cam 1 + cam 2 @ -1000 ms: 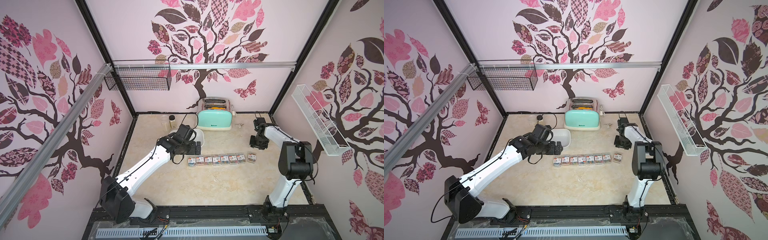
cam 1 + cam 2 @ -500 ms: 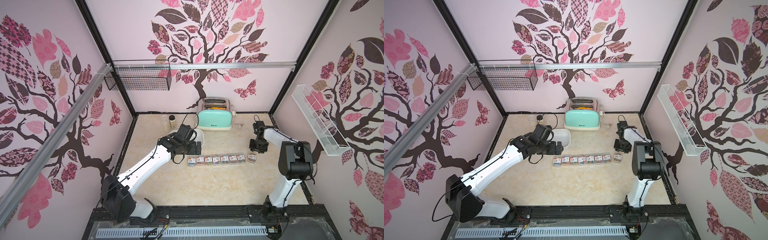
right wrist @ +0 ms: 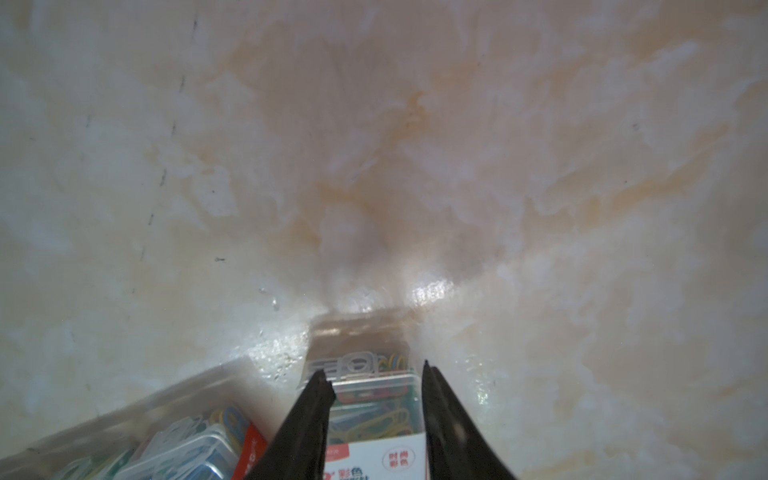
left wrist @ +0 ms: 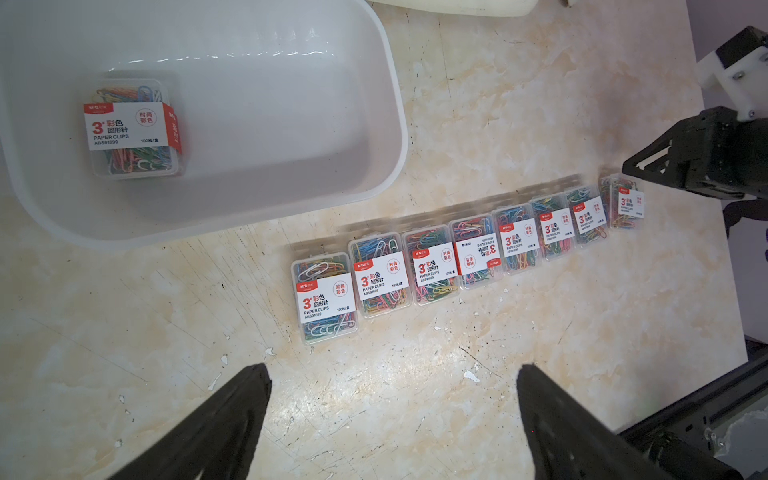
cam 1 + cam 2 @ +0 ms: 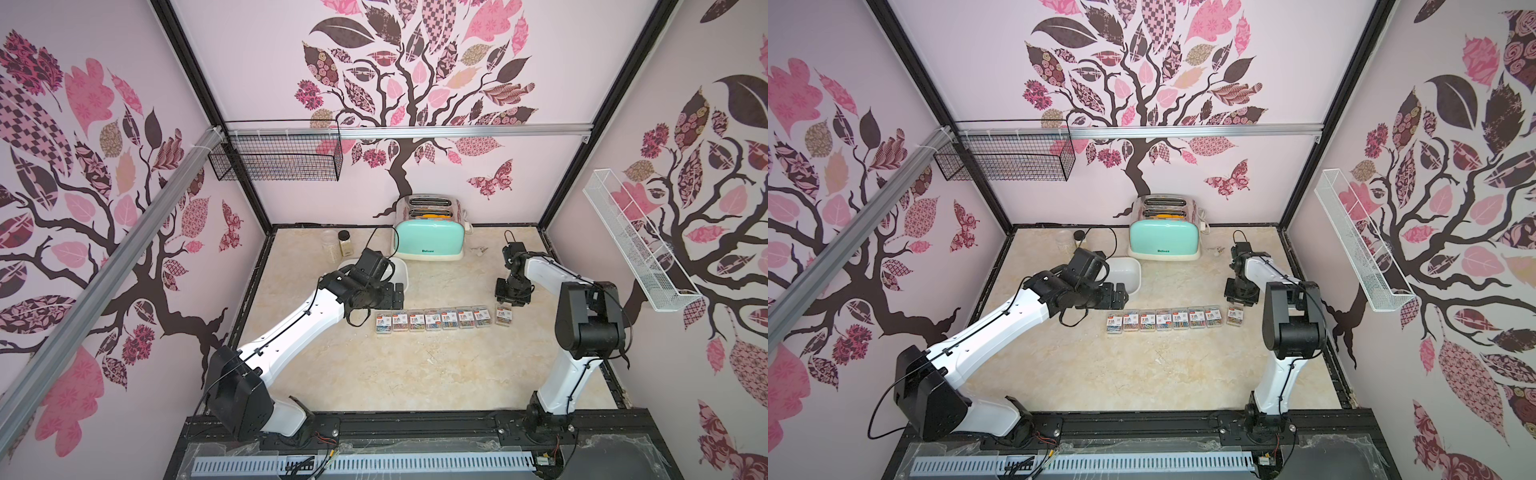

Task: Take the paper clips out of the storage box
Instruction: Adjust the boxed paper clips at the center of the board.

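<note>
The task looks nearly done. Seven small flat clear plastic cases of multicoloured paper clips lie side by side in a row on the beige marbled tabletop, which starts just beside the white rounded plastic storage tub. An eighth case sits a small gap past the row's end farthest from the tub. The right gripper is clamped on it, one black finger against each side. I cannot tell whether the case rests on the table or hangs just off it.

A ninth case lies flat inside the tub, label up, near the end wall away from the row. The left gripper hangs over bare table beside the tub, jaws spread wide and empty.

The step in hand seems to be setting down the eighth case. Next, the right gripper should let go and lift clear. The left gripper must then swing over the tub's low wall, drop in and close across the ninth case without catching the wall.
</note>
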`<action>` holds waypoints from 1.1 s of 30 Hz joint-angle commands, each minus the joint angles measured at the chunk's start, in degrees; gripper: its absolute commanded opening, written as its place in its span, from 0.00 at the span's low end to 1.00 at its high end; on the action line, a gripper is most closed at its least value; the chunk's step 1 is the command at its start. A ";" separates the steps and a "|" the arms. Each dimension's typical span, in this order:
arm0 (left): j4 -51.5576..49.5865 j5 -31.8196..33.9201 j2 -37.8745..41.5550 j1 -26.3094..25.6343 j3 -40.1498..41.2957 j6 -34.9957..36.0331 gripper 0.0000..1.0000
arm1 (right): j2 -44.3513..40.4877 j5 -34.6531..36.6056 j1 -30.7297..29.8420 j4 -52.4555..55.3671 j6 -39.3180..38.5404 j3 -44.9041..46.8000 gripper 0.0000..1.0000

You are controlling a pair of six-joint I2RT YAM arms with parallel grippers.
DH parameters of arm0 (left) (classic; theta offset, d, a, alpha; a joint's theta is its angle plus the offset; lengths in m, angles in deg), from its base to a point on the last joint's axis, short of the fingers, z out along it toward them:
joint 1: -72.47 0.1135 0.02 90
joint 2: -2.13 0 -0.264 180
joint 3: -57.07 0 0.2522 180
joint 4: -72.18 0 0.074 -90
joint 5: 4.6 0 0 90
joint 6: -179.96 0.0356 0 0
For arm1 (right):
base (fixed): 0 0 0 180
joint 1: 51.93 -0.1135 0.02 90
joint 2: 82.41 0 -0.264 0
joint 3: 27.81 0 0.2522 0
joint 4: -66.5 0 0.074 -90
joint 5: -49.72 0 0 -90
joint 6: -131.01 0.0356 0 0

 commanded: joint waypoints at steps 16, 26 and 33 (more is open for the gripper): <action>1.44 0.13 -0.37 0.32 0.19 -0.79 0.98 | 0.30 0.74 -2.91 0.50 0.00 -1.45 0.43; 1.31 0.06 -0.02 0.29 -0.05 -0.64 0.98 | -4.89 5.38 0.68 2.56 1.59 -1.71 0.45; 1.31 -0.23 -0.51 0.32 -0.82 -0.10 0.98 | -5.47 8.45 2.93 3.04 4.44 2.63 0.45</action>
